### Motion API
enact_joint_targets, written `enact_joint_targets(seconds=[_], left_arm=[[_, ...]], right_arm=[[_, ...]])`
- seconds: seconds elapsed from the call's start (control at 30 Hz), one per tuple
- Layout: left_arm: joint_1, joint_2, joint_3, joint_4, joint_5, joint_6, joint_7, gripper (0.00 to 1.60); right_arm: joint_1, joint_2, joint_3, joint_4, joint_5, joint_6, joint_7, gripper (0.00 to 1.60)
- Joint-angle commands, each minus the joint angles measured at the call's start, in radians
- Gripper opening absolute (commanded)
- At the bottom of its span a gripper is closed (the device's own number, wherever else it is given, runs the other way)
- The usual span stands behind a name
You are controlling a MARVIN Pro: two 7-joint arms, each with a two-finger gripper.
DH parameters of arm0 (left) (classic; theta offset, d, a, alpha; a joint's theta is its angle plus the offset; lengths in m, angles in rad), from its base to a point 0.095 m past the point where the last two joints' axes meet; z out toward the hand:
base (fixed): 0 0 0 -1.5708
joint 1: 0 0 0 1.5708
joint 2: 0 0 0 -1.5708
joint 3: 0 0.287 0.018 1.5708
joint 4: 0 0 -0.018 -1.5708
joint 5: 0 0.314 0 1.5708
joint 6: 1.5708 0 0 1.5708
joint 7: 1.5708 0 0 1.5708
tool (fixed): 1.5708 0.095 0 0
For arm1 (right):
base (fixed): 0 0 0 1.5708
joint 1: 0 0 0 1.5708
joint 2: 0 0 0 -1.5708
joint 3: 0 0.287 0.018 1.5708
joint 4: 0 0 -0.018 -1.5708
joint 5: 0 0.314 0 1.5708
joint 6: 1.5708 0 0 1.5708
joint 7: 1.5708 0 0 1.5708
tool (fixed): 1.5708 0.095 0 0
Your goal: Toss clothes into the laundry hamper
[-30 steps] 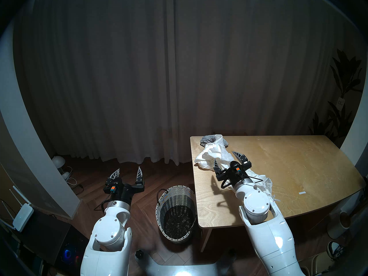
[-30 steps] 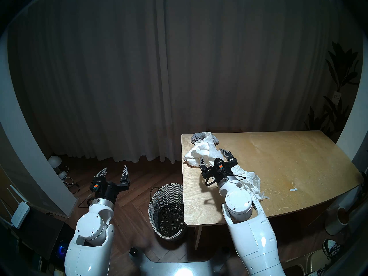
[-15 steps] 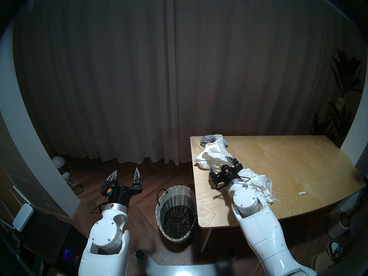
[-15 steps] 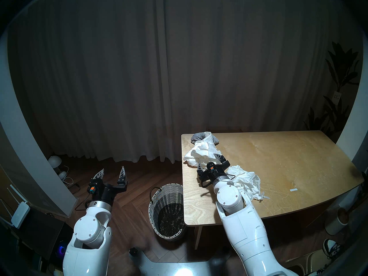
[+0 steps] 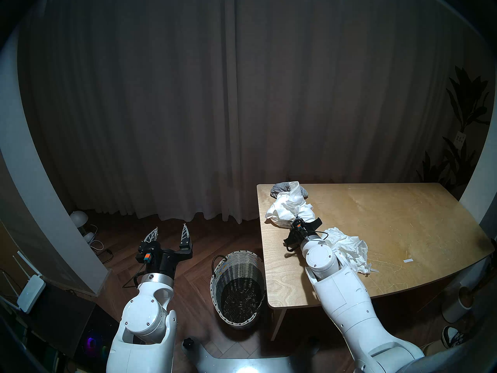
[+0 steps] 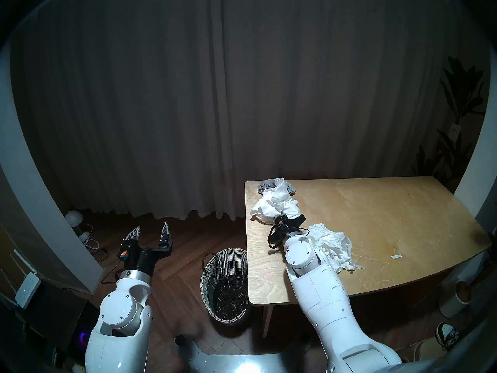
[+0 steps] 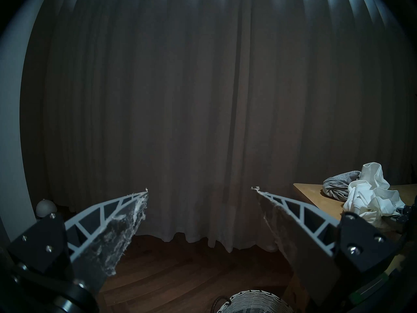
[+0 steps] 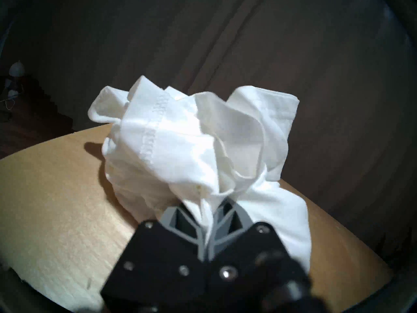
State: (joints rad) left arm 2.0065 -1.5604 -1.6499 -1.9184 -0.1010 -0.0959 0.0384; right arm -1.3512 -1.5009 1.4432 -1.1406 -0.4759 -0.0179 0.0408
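My right gripper [image 8: 206,212] is shut on a fold of the white garment [image 8: 180,143], which is bunched up at the table's far left [image 5: 287,208]. A grey knit garment [image 5: 279,188] lies just behind it, partly under it. Another crumpled white garment [image 5: 347,246] lies on the table to the right of my right forearm. The wicker laundry hamper [image 5: 216,278] stands on the floor by the table's left edge, and I see nothing inside it. My left gripper [image 5: 169,229] hovers open over the floor left of the hamper, holding nothing [image 7: 199,189].
The wooden table [image 5: 390,229] fills the right side. A white pot [image 5: 457,305] and a shoe [image 5: 451,340] sit on the floor at the right. A small lamp [image 5: 79,217], cables and a router [image 5: 31,289] are at the left. Curtains hang behind.
My right gripper pushed forward and left into the white garment and shut on it, bunching the cloth. The left arm shifted only slightly and stays open.
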Motion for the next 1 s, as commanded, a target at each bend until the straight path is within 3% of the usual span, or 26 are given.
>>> enact_joint_targets(seconds=[0.0,0.2,0.4,0.43,0.57,0.83,0.97], left_arm=[[0.003,-0.002,-0.002,-0.033,0.006,-0.012,0.008,1.60],[-0.006,-0.001,0.003,-0.024,0.008,-0.008,0.012,1.60],[-0.009,-0.002,0.006,-0.022,0.011,-0.008,0.018,1.60],[-0.009,-0.002,0.006,-0.022,0.011,-0.009,0.019,1.60],[-0.006,-0.002,0.004,-0.023,0.012,-0.010,0.021,1.60],[0.007,-0.002,-0.003,-0.028,0.014,-0.013,0.024,1.60],[0.017,-0.003,-0.008,-0.034,0.016,-0.017,0.026,1.60]], right_arm=[[0.051,-0.073,-0.017,-0.090,0.063,-0.081,0.025,0.00],[0.079,-0.133,-0.063,-0.128,0.121,-0.167,0.047,0.00],[0.067,-0.167,-0.103,-0.224,0.176,-0.229,0.078,0.00],[0.086,-0.158,-0.117,-0.197,0.190,-0.243,0.082,0.00],[0.060,-0.165,-0.148,-0.271,0.233,-0.264,0.102,0.00],[0.051,-0.153,-0.247,-0.332,0.342,-0.292,0.130,0.00],[0.002,-0.133,-0.293,-0.397,0.398,-0.279,0.134,0.00]])
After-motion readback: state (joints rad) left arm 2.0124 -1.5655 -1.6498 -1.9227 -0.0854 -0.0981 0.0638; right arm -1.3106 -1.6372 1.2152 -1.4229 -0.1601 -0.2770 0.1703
